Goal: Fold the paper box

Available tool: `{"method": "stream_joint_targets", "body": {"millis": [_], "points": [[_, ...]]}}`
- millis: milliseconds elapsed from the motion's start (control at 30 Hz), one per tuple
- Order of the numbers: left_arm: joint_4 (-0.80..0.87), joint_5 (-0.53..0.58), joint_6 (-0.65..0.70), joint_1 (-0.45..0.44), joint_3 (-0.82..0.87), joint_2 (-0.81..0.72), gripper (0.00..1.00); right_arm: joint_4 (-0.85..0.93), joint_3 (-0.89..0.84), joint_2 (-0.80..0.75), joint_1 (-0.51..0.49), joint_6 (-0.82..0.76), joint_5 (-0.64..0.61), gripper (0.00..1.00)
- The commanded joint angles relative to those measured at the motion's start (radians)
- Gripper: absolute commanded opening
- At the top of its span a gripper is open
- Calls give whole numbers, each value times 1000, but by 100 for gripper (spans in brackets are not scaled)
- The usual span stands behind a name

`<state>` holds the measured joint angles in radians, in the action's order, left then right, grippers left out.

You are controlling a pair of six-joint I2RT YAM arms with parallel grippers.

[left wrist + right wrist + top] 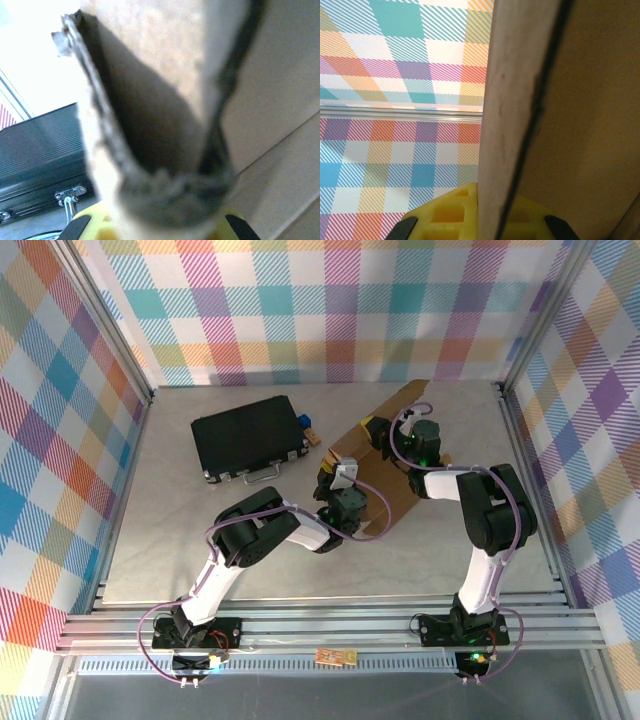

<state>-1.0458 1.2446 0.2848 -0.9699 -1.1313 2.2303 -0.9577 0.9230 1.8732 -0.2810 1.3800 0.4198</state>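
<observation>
Close against the left wrist lens, a bent, frayed flap of the box (pixel 150 90) stands between the yellow fingers (pixel 87 225), too blurred to make out more. Behind it at left lies the black case (pixel 40 150).

From above, the case lies flat on the table (pixel 160 540) left of centre, with its handle toward the arms and a small blue thing (pixel 307 423) at its right end. Near its right end, the left gripper (pixel 344 478) is clamped on the box's near-left edge. The box sits right of centre, toward the back, partly unfolded, with one panel reaching toward the rear wall. The right gripper (pixel 413 447) has its jaws closed on the box's rear-left edge. The right wrist view shows a cardboard edge upright between that gripper's yellow fingers, with the plaid wall (pixel 395 75) at left.
</observation>
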Motion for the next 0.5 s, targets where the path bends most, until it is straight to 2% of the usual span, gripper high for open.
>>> {"method": "stream_joint_targets", "body": {"millis": [0,100,133,200,233,333,400,467], "points": [[-68,-96,16,5,-68,-13,0,101,-16,32,-57,-7,162,0],[-50,-94,23,7,-76,-16,0,143,-6,15,-63,-7,149,2],[-39,-92,28,8,-79,-18,0,156,-7,4,-65,-6,141,9],[-36,-98,38,10,-66,-34,0,229,-10,-49,-70,-20,100,36],[-34,-105,36,11,-54,-48,0,272,-12,-83,-70,-34,76,45],[62,-160,-28,21,6,-141,0,550,16,-236,-67,-105,-30,63],[214,-243,-140,40,57,-245,0,772,69,-347,-61,-174,-112,76],[370,-336,-247,64,97,-345,0,928,121,-423,-47,-223,-160,82]]}}
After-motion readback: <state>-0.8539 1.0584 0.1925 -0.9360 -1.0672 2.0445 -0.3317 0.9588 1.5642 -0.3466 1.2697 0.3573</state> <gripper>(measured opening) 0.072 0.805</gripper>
